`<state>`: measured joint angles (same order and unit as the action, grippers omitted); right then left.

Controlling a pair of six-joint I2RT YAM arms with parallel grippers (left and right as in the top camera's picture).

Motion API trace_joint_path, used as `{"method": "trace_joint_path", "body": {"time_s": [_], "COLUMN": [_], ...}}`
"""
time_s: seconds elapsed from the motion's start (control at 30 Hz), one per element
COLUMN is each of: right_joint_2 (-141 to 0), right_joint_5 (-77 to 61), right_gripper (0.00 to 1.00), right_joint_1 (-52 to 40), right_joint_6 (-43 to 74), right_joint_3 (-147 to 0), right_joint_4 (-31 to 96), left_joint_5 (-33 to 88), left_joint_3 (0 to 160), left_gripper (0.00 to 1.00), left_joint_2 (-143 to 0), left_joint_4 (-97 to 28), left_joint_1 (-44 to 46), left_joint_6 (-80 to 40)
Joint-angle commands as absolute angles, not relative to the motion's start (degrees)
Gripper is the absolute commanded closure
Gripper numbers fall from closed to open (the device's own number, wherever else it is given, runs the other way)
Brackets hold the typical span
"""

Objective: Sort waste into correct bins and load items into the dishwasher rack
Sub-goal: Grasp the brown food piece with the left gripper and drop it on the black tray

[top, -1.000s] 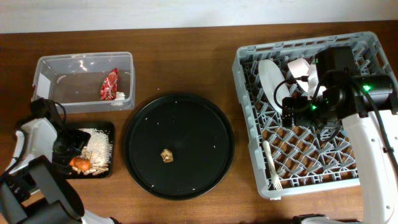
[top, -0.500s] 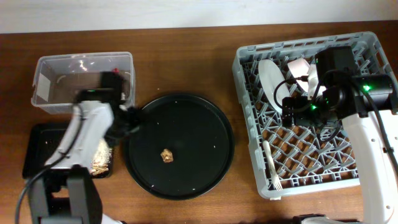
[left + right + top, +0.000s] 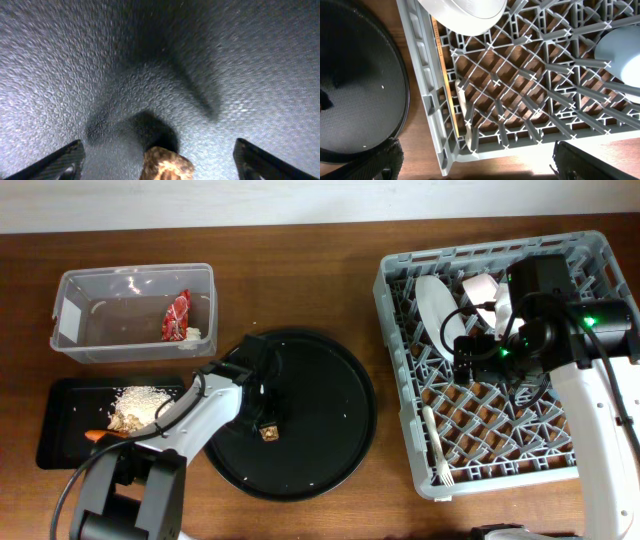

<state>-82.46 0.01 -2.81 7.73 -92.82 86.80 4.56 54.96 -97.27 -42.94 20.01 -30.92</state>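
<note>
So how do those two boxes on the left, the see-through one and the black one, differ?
The clear tub is see-through with tall walls; the black tray is opaque and shallow. The tub holds a red wrapper and white tissue; the tray holds rice and a carrot. Both are rectangular and of similar size.
</note>
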Motion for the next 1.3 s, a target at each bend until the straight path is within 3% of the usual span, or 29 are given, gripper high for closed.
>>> {"method": "trace_joint_path", "body": {"time_s": [0.0, 0.07, 0.27, 0.5, 0.77, 0.8, 0.83, 0.93, 1.03, 1.27], "right_joint_2": [-82.7, -82.7, -82.7, -82.7, -82.7, -82.7, -82.7, -82.7, -82.7, -82.7], "right_joint_5": [0.5, 0.5, 0.5, 0.5, 0.5, 0.5, 0.5, 0.5, 0.5, 0.5], "right_gripper": [0.01, 0.01, 0.01, 0.01, 0.01, 0.01, 0.01, 0.01, 0.01, 0.01], "right_joint_1": [-2.5, -2.5, -2.5, -2.5, -2.5, -2.5, -2.5, -2.5, -2.5, -2.5], "right_joint_6": [7.7, 7.7, 7.7, 7.7, 7.7, 7.7, 7.7, 7.7, 7.7, 7.7], "right_joint_3": [-93.2, -93.2, -93.2, -93.2, -93.2, -93.2, -93.2, -93.2, -93.2, -93.2], "right_joint_4": [86.9, 86.8, 87.0, 87.0, 87.0, 87.0, 87.0, 87.0, 87.0, 87.0], "left_joint_5": [4.8, 4.8, 4.8, 4.8, 4.8, 5.1, 6.4, 9.9, 9.6, 8.9], "left_joint_3": [51.9, 51.0, 50.8, 55.6, 56.9, 56.9, 56.9, 56.9, 56.5, 52.9], "left_gripper": [0.11, 0.21, 0.79, 0.99, 0.99, 0.91, 0.66, 0.58, 0.38, 0.34], "left_joint_2": [-96.9, -96.9, -96.8, -96.8, -96.3, -96.1, -96.0, -96.0, -96.0, -96.0], "left_joint_4": [-42.0, -41.8, -41.2, -46.0, -48.4, -49.2, -50.3, -53.6, -54.1, -52.1], "left_joint_1": [20.4, 20.4, 20.4, 18.9, 17.5, 17.5, 17.5, 17.8, 19.2, 23.5], "left_joint_6": [-30.8, -30.8, -30.8, -30.7, -30.1, -30.0, -30.0, -29.8, -28.9, -28.8]}}
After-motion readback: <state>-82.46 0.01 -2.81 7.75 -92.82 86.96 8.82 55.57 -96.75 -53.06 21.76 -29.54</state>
